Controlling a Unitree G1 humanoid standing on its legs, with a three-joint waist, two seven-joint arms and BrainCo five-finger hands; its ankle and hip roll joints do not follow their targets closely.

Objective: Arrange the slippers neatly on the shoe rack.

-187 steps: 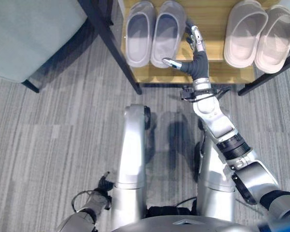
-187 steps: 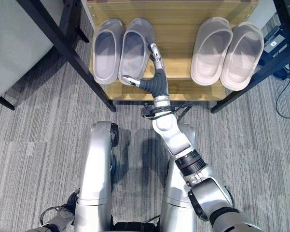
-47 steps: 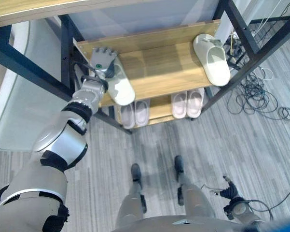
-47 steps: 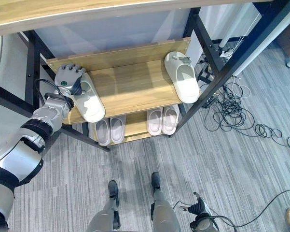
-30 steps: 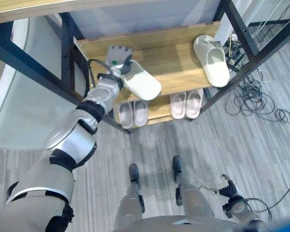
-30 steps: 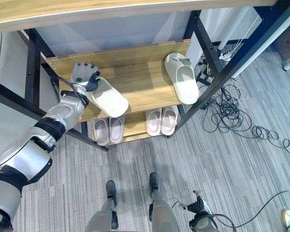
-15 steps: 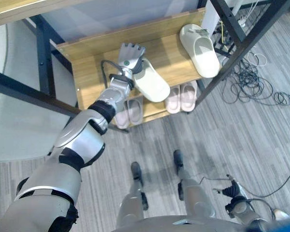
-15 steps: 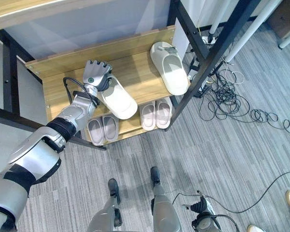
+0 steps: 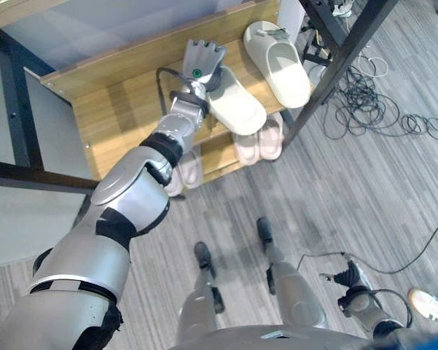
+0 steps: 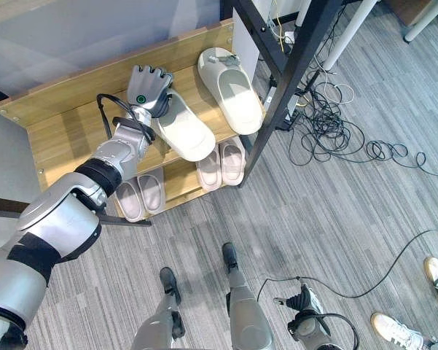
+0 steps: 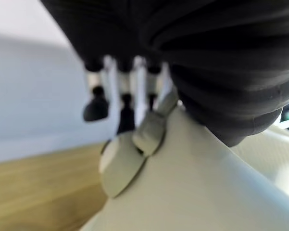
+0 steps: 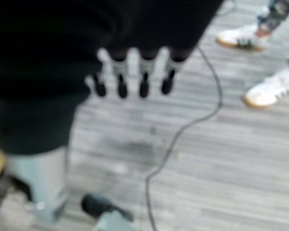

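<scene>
My left hand (image 10: 149,88) reaches onto the rack's wooden middle shelf (image 10: 65,142) and lies on the back end of a cream slipper (image 10: 186,129). In the left wrist view the thumb (image 11: 153,131) presses on the cream slipper (image 11: 192,192), and the fingers (image 11: 97,105) hang over its far end. The slipper lies aslant with its front end past the shelf's front edge. A second cream slipper (image 10: 232,90) lies just to its right. My right hand (image 10: 303,303) hangs low over the floor, its fingers (image 12: 121,82) relaxed and holding nothing.
The bottom shelf holds a pinkish pair (image 10: 221,163) and a grey pair (image 10: 141,192). A black rack post (image 10: 277,79) stands right of the cream slippers. Loose cables (image 10: 335,138) lie on the floor beyond it. A person's white shoes (image 10: 398,332) stand at the lower right.
My left hand has carried the cream slipper rightwards along the middle shelf, closer to the second cream slipper. The camera has also turned, so the whole rack shows shifted.
</scene>
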